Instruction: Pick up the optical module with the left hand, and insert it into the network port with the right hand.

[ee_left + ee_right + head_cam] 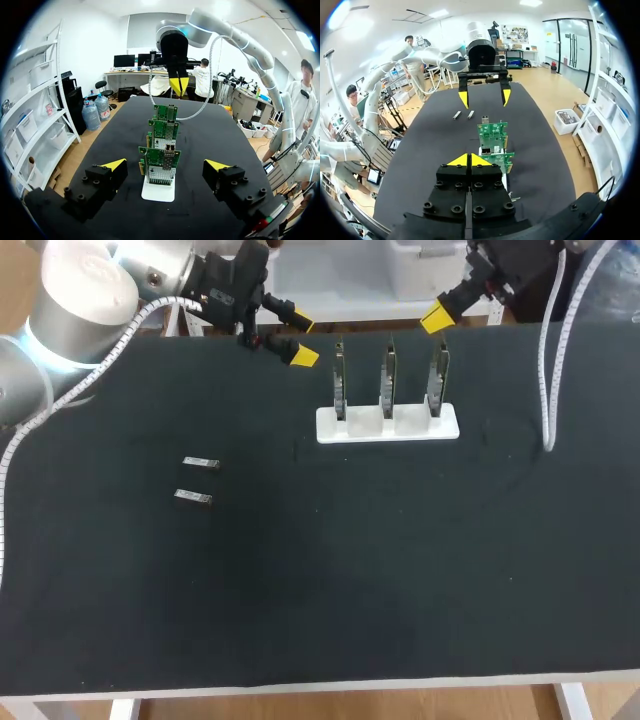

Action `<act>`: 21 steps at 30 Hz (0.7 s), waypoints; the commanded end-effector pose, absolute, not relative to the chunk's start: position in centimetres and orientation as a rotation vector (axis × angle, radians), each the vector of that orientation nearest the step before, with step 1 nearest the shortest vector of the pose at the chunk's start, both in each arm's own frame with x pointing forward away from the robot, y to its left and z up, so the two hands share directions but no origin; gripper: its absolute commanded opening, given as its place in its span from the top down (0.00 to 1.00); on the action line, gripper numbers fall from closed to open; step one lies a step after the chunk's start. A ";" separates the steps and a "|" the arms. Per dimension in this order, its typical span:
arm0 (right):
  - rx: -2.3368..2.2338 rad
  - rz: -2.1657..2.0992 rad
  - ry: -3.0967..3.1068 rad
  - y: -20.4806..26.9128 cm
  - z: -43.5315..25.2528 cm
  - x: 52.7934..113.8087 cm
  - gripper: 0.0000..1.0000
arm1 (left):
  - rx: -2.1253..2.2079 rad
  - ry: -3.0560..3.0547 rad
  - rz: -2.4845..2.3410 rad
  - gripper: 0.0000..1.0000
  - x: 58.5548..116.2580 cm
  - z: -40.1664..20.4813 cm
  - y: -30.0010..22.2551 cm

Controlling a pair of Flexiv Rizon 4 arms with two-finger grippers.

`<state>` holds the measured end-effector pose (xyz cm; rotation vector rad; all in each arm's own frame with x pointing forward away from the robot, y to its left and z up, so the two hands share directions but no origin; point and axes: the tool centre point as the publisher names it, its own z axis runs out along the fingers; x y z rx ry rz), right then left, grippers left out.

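Note:
Two small silver optical modules [201, 463] [193, 497] lie side by side on the black mat at the left. They also show in the right wrist view [457, 115] [471, 114], beyond the cards. Three upright green network cards [160, 160] [493, 140] stand in a row on a white base [388, 425] at the back middle. My left gripper [296, 338] [166, 165] hovers open at the back, left of the cards, holding nothing. My right gripper [436, 317] [469, 160] is shut and empty, above the cards' right end. Each gripper faces the other along the card row [178, 86] [485, 97].
The black mat [330, 580] covers the table. A white coiled cable [547, 380] hangs from my right arm over the mat's back right.

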<state>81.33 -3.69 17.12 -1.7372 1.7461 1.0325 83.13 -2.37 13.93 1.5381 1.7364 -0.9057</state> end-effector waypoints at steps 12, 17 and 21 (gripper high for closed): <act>-1.913 1.307 1.707 -3.5 17.2 82.4 0.00 | 1.542 1.738 -0.907 0.00 83.3 13.9 -2.4; -1.913 1.307 1.707 -3.5 17.2 82.4 0.00 | 1.542 1.738 -0.907 0.00 83.3 13.9 -2.4; -1.913 1.307 1.707 -3.5 17.2 82.4 0.00 | 1.622 1.686 -0.911 0.00 83.1 14.3 -2.4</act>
